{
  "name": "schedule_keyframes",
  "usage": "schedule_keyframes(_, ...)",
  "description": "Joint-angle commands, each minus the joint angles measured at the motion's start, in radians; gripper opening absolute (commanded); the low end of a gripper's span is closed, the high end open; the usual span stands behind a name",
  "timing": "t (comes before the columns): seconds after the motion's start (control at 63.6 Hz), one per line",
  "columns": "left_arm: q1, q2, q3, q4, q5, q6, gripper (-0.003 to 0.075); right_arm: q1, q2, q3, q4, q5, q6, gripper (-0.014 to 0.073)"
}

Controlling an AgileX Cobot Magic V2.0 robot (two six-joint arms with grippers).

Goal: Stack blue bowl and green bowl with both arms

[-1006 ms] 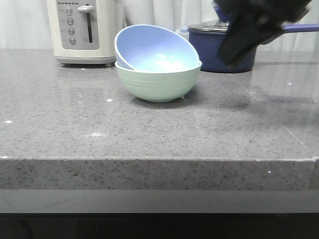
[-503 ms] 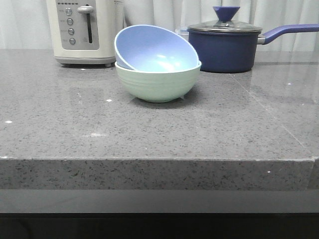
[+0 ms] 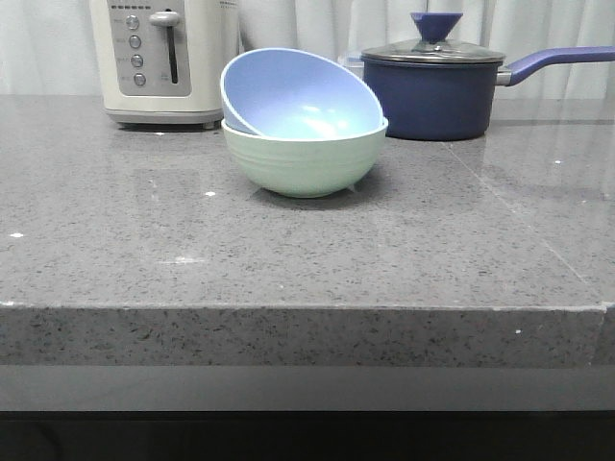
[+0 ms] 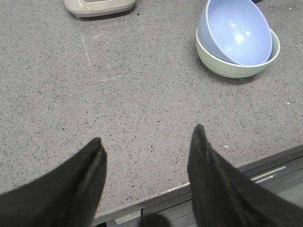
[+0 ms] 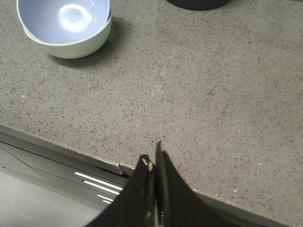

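Upper centre of your front view: the blue bowl (image 3: 298,94) sits inside the green bowl (image 3: 305,158) on the grey stone counter (image 3: 288,250), tipped rather than level, its rim riding high on the left and dropping into the green bowl on the right. A cream toaster (image 3: 163,60) stands at upper left, a dark navy lidded saucepan (image 3: 432,86) at upper right, both just behind the pair and apart from it.

Neither arm shows in the front view. In your left wrist view the left gripper (image 4: 147,142) hangs over the counter's near edge at the bottom of the frame, fingers spread wide with nothing between them; the nested bowls lie at upper right, well apart from it. In your right wrist view the right gripper (image 5: 152,161) shows at bottom centre, its fingers pressed together on nothing, with the bowls at upper left, again well apart.

The stacking looks done as far as these pictures tell: one bowl is inside the other and both grippers are free and clear. What may remain for you is only a judgement call, whether the tilted seat of the blue bowl counts as settled or wants a nudge to level it.
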Motion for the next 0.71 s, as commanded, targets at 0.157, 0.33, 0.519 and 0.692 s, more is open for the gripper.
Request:
schedule_keyframes(0.157, 0.002, 0.002, -0.027, 0.003, -0.072, -0.008, 0.0044, -0.002, 0.000, -0.011, -0.017, -0.075, 0.003, -0.0054)
schedule_keyframes(0.33, 0.002, 0.002, -0.027, 0.003, -0.067, -0.008, -0.0020, -0.002, 0.000, -0.011, -0.017, -0.075, 0.003, -0.0054)
schedule_keyframes(0.519, 0.002, 0.002, -0.027, 0.003, -0.067, -0.008, -0.0020, -0.002, 0.000, -0.011, -0.017, -0.075, 0.003, -0.0054)
schedule_keyframes(0.692, 0.002, 0.002, -0.027, 0.003, -0.067, -0.008, -0.0020, -0.002, 0.000, -0.011, -0.017, -0.075, 0.003, -0.0054)
